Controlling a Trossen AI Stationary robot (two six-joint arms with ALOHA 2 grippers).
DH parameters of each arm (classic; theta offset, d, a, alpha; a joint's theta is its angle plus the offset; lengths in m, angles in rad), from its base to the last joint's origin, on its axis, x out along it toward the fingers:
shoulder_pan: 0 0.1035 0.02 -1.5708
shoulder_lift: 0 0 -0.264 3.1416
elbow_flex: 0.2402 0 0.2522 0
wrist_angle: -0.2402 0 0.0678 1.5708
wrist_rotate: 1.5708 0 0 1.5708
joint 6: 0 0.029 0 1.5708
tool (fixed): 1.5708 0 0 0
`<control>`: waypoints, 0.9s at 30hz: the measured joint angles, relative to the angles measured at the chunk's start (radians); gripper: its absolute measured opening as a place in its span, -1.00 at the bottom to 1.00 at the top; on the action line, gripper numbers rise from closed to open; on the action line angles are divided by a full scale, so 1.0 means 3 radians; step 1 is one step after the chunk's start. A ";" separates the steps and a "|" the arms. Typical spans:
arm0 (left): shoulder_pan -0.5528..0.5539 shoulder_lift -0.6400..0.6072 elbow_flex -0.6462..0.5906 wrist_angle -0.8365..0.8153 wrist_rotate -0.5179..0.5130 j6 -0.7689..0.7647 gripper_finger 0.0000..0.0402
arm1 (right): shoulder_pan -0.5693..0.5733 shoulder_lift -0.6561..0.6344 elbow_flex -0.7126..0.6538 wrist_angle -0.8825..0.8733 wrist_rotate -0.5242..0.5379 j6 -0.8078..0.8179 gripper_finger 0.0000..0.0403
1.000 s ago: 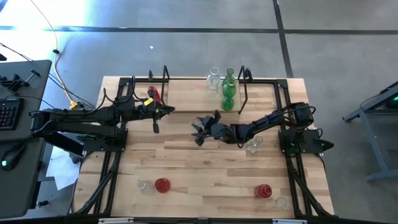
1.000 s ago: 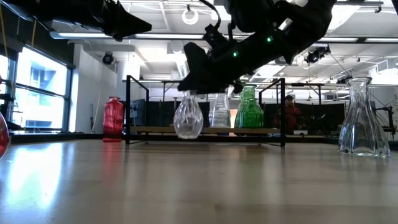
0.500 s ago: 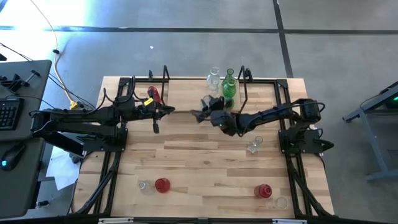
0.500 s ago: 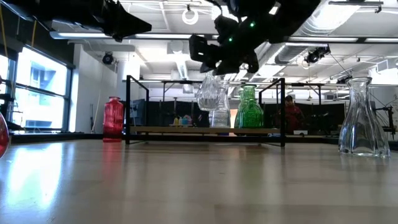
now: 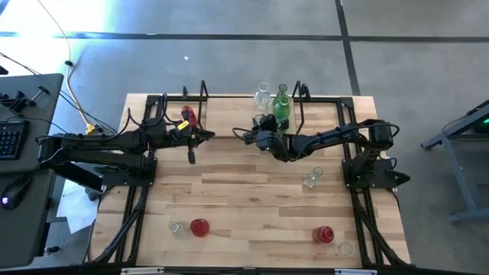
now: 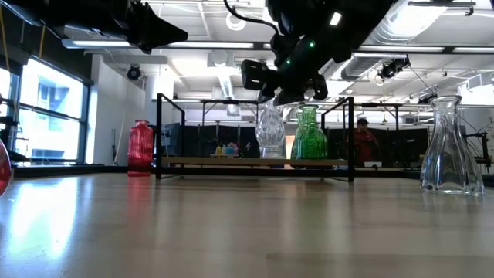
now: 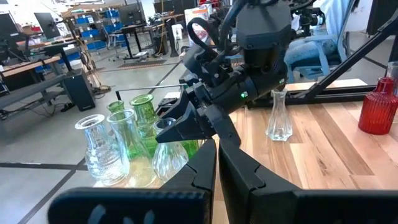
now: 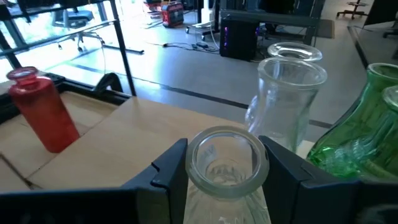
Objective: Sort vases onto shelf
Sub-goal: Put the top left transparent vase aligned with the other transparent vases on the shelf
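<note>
My right gripper (image 5: 263, 134) (image 8: 227, 165) is shut on a clear glass vase (image 6: 270, 131) over the shelf (image 5: 229, 111), a light-wood board with black wire frames at the table's far edge. Two other clear vases (image 8: 289, 99) and two green vases (image 5: 280, 107) (image 6: 309, 137) stand on the board just beyond it. A red vase (image 5: 189, 116) (image 8: 43, 115) stands at the board's left end. My left gripper (image 5: 200, 136) (image 7: 216, 158) is shut, holds nothing, and hovers near the red vase. My right gripper pinches the clear vase at the top of its neck, just below the rim (image 8: 227, 155), one finger (image 8: 169, 171) on each side. The fingers come level from the table's right. The vase hangs upright; whether its base touches the shelf board I cannot tell.
A clear vase (image 5: 310, 179) (image 6: 450, 147) stands on the table right of centre. A red and a clear vase (image 5: 199, 227) lie near the near left corner. Another red and clear pair (image 5: 323, 234) sits near the near right corner. A person (image 6: 360, 139) is far behind the shelf.
My right gripper has carried the clear vase from the table's middle toward the far edge. It lifted the vase tilted, then brought it down upright beside the clear and green vases on the shelf. It has stayed shut on the vase throughout.
</note>
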 joint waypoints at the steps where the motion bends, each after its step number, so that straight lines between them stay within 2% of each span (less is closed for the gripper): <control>1: 0.0000 0.0000 0.0000 0.0000 0.0000 0.0000 -0.95 | -0.0009 0.0000 0.0000 -0.0021 0.0003 0.0004 -0.35; 27: 0.0000 0.0000 0.0000 0.0003 0.0000 -0.0001 -0.95 | -0.0201 0.0003 0.0000 -0.0446 -0.0118 0.0317 -0.31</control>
